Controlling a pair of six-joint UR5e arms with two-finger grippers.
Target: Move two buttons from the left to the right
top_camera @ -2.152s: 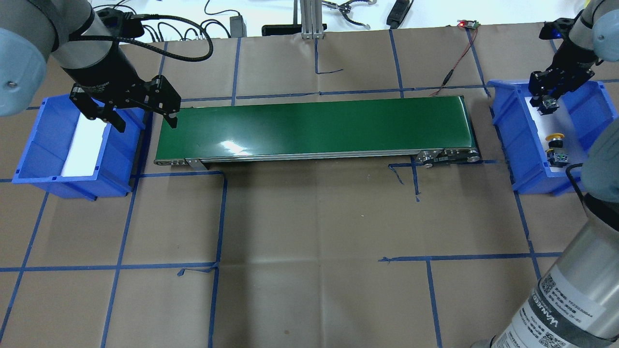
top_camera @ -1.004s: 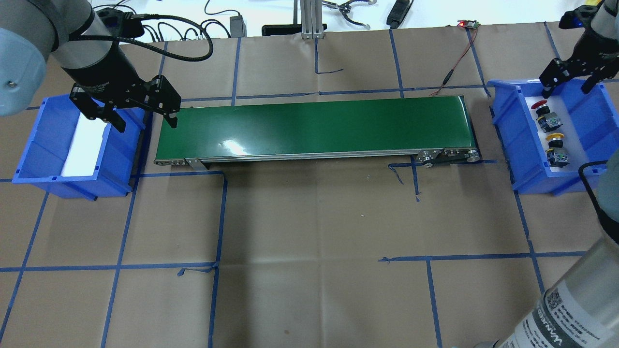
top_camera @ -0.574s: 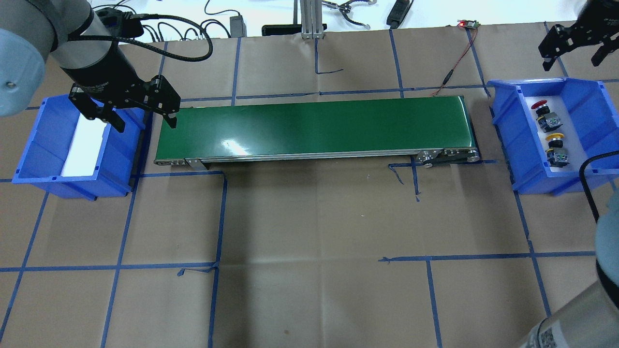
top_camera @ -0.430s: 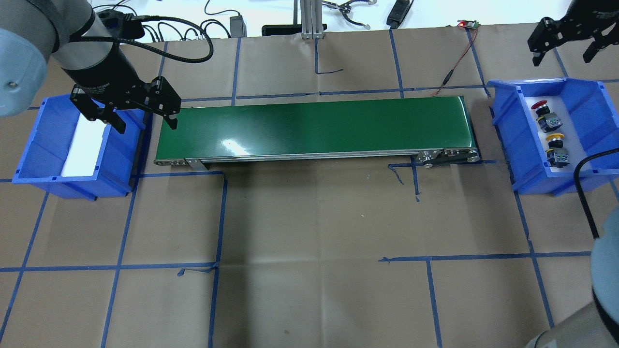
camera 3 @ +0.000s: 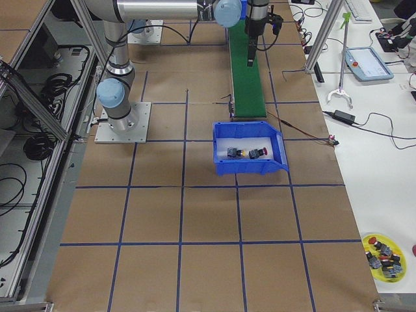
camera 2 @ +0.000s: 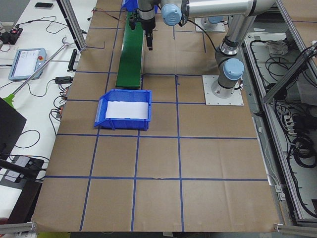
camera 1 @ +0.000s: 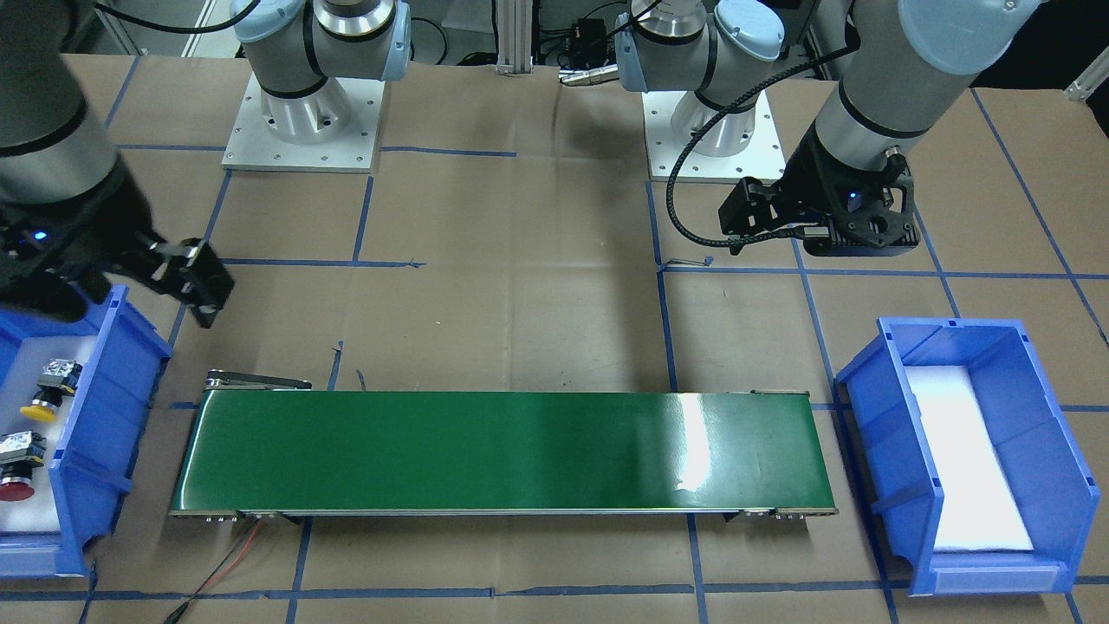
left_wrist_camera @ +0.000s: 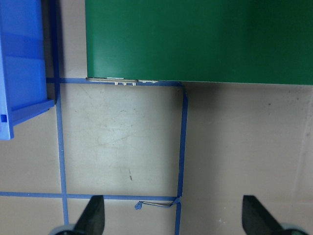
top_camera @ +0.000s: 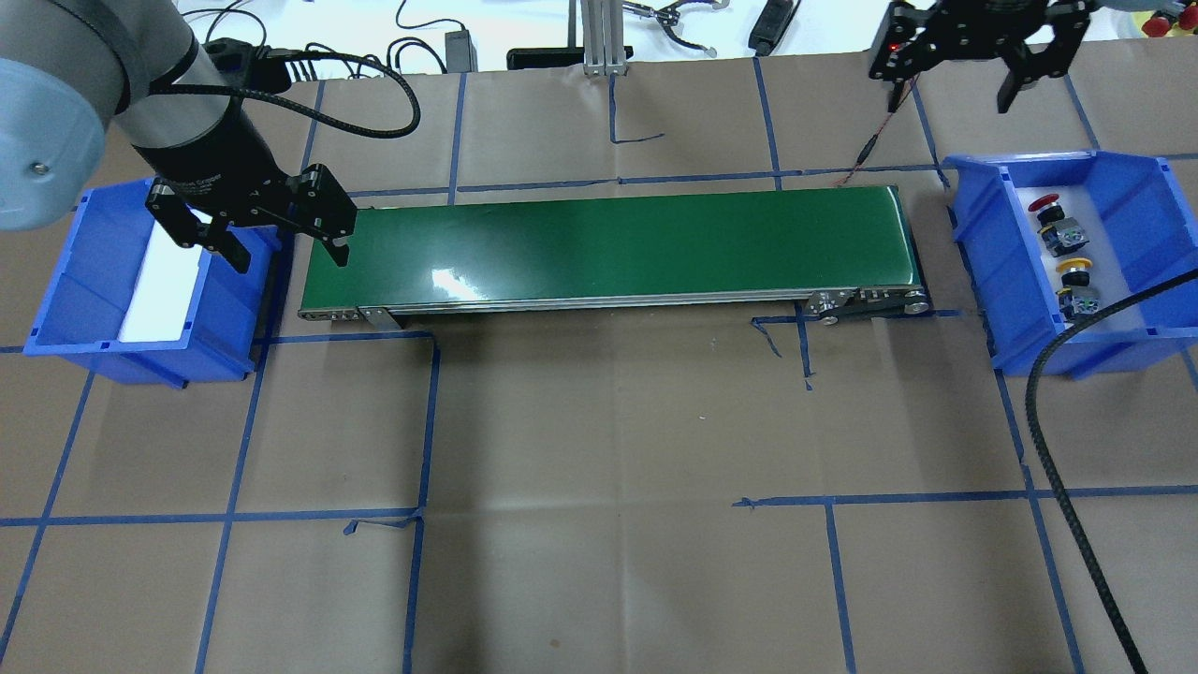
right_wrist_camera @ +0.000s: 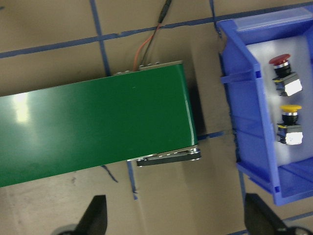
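Since the brown-papered worktop (top_camera: 599, 524) is ruled into squares with blue tape, each piece of equipment has a marked spot, and the long green conveyor belt (top_camera: 608, 243) runs across the middle of the overhead view, bridging the gap between two blue bins. It seems to be there so that neither arm has to reach the whole width. The left-hand bin (top_camera: 70, 271) at the centre left of that view holds only a white liner. The right-hand bin (top_camera: 983, 271) at the centre right has the same liner, probably so that small dark parts show up against it. The left gripper (top_camera: 290, 257) hangs over the belt's left end, just beside the liner-only bin. Its fingers (left_wrist_camera: 94, 215) are spread wide with nothing between them, a sensible stance for picking from that bin and dropping onto the belt. The right gripper (top_camera: 943, 86) sits at the upper right of the overhead view, beyond the far wall of its bin. Its fingers (right_wrist_camera: 95, 215) are equally wide and carry nothing, so its wrist camera looks down clear on the belt end and the bin. Both buttons lie on their sides on the right-hand bin's liner, apart from each other. The red button (top_camera: 1052, 220) is nearer the far wall and the yellow button (top_camera: 1078, 284) is nearer the front. Judging by this, the transport looks complete.
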